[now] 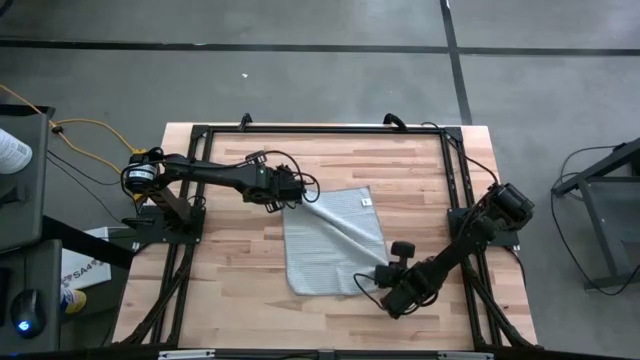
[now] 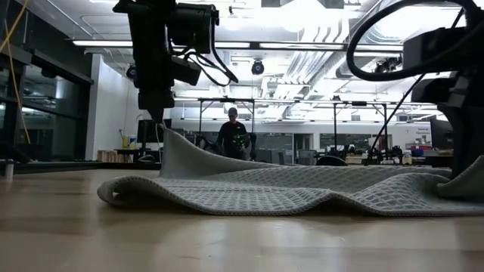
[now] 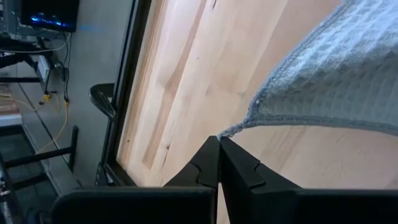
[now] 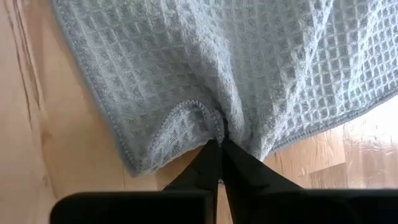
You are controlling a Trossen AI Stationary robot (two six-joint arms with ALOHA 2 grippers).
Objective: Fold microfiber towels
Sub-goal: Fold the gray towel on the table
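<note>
One light grey waffle-weave microfiber towel (image 1: 330, 245) lies spread on the wooden table, its middle flat on the tabletop (image 1: 230, 250). My left gripper (image 1: 300, 196) is shut on the towel's far-left corner, which stands raised in a peak (image 2: 168, 140) in the low view. My right gripper (image 1: 378, 277) is shut on the near-right corner, low over the table. A small white label (image 1: 366, 202) shows near the towel's far right corner. My left gripper pinches the very tip of the towel's corner (image 3: 231, 130) between its two fingertips (image 3: 210, 155), slanting down from the table's left. The corner is lifted off the wood; the cloth slopes down from it to the table. My right gripper pinches a bunched bit of the hemmed edge at the corner (image 4: 214, 121) between its two fingers (image 4: 208, 158), steeply from above. The hem curls into a small fold beside the fingers. The cloth around it lies close to the table.
Black frame rails (image 1: 320, 130) run round the tabletop, close to its edges. Bare wood lies left of the towel and along the near edge. In the low view a person (image 2: 233, 136) stands far off in the room behind.
</note>
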